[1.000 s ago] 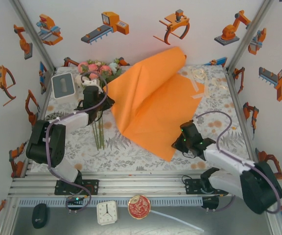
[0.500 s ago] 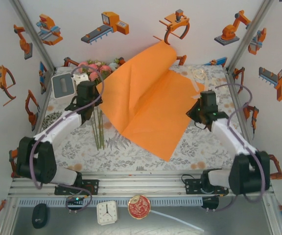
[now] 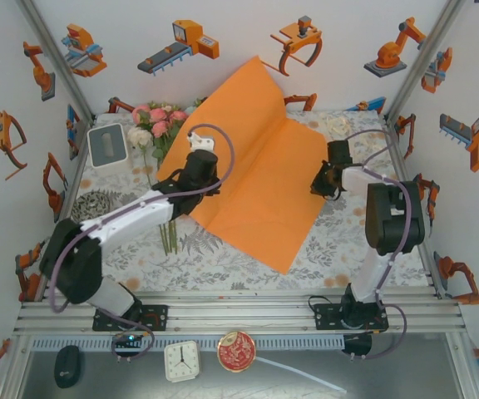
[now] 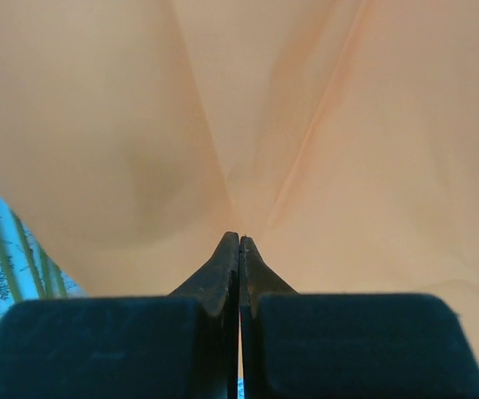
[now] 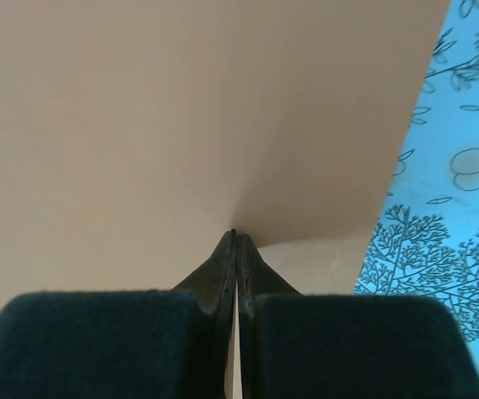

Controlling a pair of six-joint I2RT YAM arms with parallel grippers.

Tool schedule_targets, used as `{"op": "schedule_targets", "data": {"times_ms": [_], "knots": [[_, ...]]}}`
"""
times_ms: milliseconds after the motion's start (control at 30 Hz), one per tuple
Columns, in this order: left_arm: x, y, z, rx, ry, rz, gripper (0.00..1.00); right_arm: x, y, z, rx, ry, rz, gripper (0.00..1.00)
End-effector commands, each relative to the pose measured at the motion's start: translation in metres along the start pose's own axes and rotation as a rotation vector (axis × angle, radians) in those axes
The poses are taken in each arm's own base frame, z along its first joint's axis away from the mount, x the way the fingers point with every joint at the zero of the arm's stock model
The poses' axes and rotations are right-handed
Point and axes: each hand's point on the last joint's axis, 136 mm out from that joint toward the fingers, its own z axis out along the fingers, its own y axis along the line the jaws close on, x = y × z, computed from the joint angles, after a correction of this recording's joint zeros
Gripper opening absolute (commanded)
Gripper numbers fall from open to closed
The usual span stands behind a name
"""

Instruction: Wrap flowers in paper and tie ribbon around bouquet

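Observation:
The orange paper (image 3: 260, 179) lies spread across the middle of the table, with its far part raised against the back wall. My left gripper (image 3: 206, 184) is at the sheet's left edge and is shut on the paper (image 4: 331, 125), with creases running out from the tips. My right gripper (image 3: 319, 184) is at the sheet's right edge, also shut on the paper (image 5: 140, 125), and a thin strip of it shows between the jaws. The flowers (image 3: 161, 121) lie at the back left, stems (image 3: 169, 234) pointing toward me beside the paper. The ribbon (image 3: 339, 126) lies loose at the back right.
A white box (image 3: 106, 146) stands at the back left, and a metal coil (image 3: 95, 204) lies near the left wall. The leaf-print tablecloth (image 5: 456, 249) shows right of the sheet. A clock (image 3: 181, 360), a red disc (image 3: 237, 351) and a black mouse (image 3: 67, 366) lie in front of the arm bases.
My left gripper moved right from the flower stems to the paper's left edge. My right gripper moved back along the right edge. The paper's far flap stands higher.

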Motion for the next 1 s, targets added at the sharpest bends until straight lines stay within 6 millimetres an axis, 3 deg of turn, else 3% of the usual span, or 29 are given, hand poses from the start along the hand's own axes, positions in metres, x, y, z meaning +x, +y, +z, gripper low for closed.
{"op": "schedule_targets", "data": {"times_ms": [0, 200, 300, 467, 567, 700, 867, 967], "knots": [[0.010, -0.006, 0.014, 0.004, 0.058, 0.004, 0.00, 0.018, -0.025, 0.003, 0.073, 0.014, 0.025, 0.00], [0.035, 0.000, 0.055, 0.029, 0.152, -0.059, 0.00, 0.049, -0.059, -0.014, 0.192, 0.058, 0.091, 0.00], [0.045, -0.006, 0.077, 0.081, 0.194, -0.013, 0.03, 0.069, -0.073, -0.030, 0.208, 0.050, 0.148, 0.00], [0.065, -0.001, 0.115, 0.079, 0.283, 0.006, 0.03, 0.097, -0.086, -0.053, 0.176, 0.027, 0.218, 0.00], [0.067, -0.002, 0.128, 0.099, 0.267, 0.016, 0.05, 0.108, -0.091, -0.061, 0.172, 0.029, 0.224, 0.00], [0.063, -0.011, 0.131, 0.145, 0.248, 0.037, 0.09, 0.097, -0.083, -0.061, 0.140, 0.001, 0.192, 0.00], [0.056, -0.003, 0.132, 0.105, 0.244, 0.029, 0.11, 0.070, -0.058, -0.065, 0.091, -0.011, 0.197, 0.00], [0.037, -0.005, 0.124, 0.121, 0.190, 0.016, 0.24, 0.063, -0.053, -0.063, 0.079, -0.019, 0.218, 0.00]]}}
